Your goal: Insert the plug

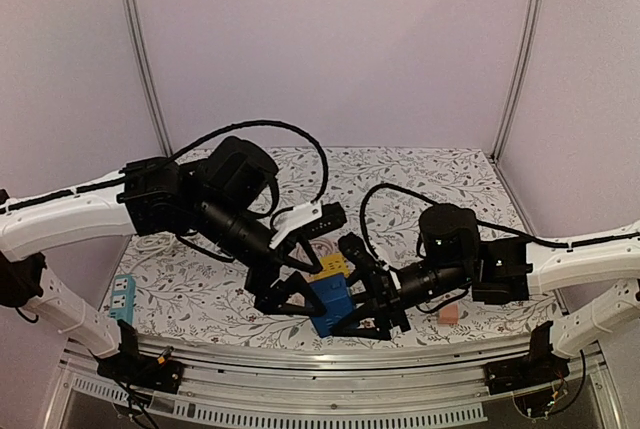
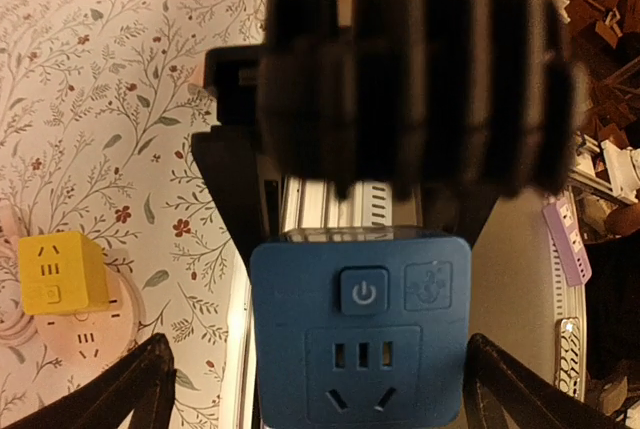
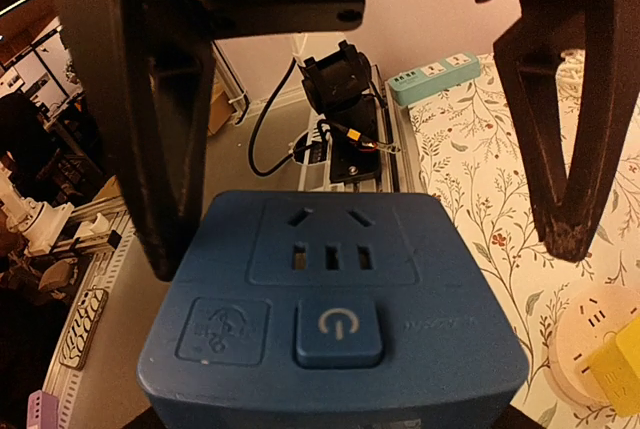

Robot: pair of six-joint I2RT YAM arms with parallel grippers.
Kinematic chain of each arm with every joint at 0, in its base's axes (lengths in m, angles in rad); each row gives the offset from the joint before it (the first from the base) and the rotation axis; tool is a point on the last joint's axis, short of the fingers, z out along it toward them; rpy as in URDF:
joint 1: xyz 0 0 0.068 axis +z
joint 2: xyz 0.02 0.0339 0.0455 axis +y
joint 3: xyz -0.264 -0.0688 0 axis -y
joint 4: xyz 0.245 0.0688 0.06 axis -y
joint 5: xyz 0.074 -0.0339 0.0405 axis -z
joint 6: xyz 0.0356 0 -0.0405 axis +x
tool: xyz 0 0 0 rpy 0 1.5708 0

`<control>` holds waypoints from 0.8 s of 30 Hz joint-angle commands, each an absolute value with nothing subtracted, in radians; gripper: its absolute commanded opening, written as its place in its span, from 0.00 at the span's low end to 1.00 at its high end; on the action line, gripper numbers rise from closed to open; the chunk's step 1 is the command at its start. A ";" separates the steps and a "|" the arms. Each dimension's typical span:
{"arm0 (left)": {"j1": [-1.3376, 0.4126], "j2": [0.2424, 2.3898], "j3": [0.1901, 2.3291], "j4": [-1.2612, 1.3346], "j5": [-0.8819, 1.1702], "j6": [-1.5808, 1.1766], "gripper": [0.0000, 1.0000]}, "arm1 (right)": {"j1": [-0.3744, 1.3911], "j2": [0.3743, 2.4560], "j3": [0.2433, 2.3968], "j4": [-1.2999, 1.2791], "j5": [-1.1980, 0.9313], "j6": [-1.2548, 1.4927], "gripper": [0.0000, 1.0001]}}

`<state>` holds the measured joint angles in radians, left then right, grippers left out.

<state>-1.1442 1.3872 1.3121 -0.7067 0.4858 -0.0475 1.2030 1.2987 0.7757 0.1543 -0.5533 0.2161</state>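
Observation:
A blue socket cube (image 1: 328,307) with a power button and a socket face hangs over the table's near edge. My right gripper (image 1: 372,317) is shut on it from the right, and the cube (image 3: 330,299) fills the bottom of the right wrist view. My left gripper (image 1: 290,299) is open. Its fingers (image 2: 140,389) straddle the cube (image 2: 360,334), with a clear gap on one side and the other finger close against it. The plug is out of view.
A yellow socket cube (image 1: 331,267) sits on a pale round base (image 2: 90,334) just behind the grippers. A teal power strip (image 1: 122,297) lies at the left front, and a small pink block (image 1: 449,314) at the right front. The metal rail (image 1: 330,359) runs along the near edge.

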 commanded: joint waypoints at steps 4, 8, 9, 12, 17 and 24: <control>-1.181 1.439 1.367 -0.818 0.454 0.000 0.98 | 1.236 1.250 0.782 0.180 -0.536 0.179 0.00; -1.186 1.451 1.384 -0.816 0.463 0.027 0.92 | 1.240 1.258 0.785 0.178 -0.527 0.173 0.00; -1.187 1.452 1.385 -0.814 0.464 0.026 0.91 | 1.241 1.258 0.785 0.178 -0.525 0.172 0.00; -1.192 1.451 1.383 -0.809 0.462 0.022 0.89 | 1.241 1.256 0.785 0.180 -0.515 0.175 0.00; -1.210 1.458 1.378 -0.790 0.445 0.016 0.84 | 1.241 1.259 0.785 0.186 -0.508 0.181 0.00; -1.215 1.442 1.363 -0.761 0.421 0.005 0.88 | 1.240 1.258 0.779 0.204 -0.508 0.182 0.00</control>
